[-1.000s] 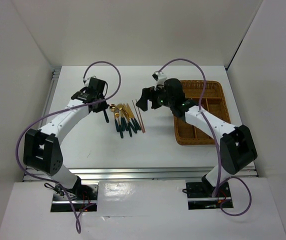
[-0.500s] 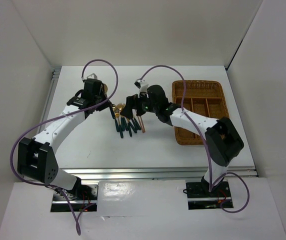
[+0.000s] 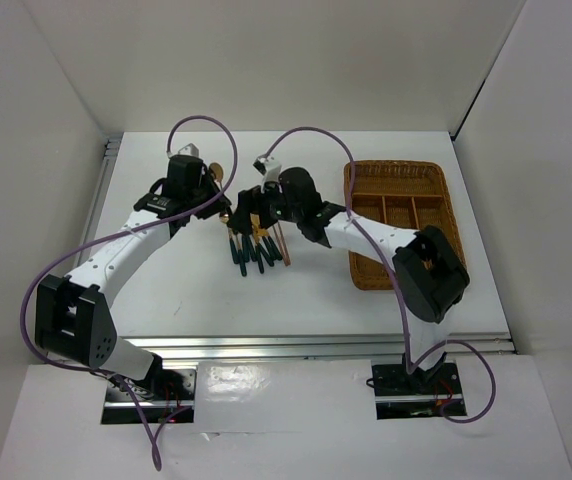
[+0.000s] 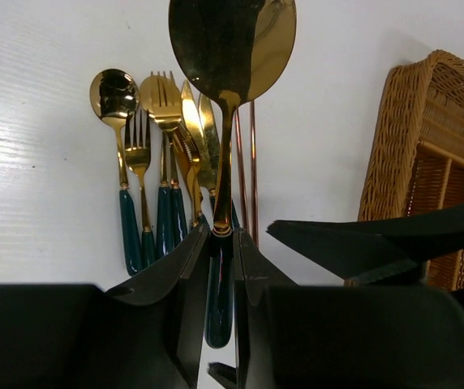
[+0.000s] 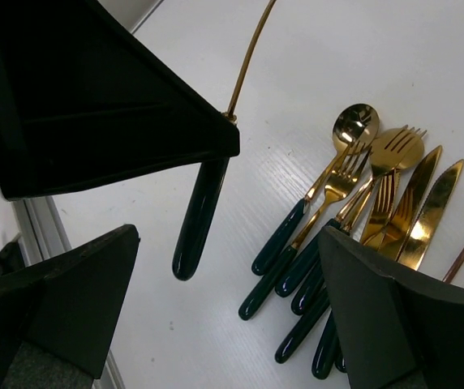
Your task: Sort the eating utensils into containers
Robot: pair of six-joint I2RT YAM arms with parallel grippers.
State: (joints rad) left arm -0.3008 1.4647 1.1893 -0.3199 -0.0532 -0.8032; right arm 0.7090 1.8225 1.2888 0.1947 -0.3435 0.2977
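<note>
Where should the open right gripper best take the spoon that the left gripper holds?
Probably the free green handle end of the spoon, from the side: that part sticks out past the left gripper, and the right gripper stands open facing it.

- A white bench (image 3: 296, 290), evenly lit, with a metal rail (image 3: 286, 346) along its near edge.
- A plain white back panel (image 3: 286, 60) and side panels (image 3: 26, 150) enclose it.

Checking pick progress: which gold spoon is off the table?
The large spoon, clamped by its green handle in the left end effector; the small spoon lies on the table.
</note>
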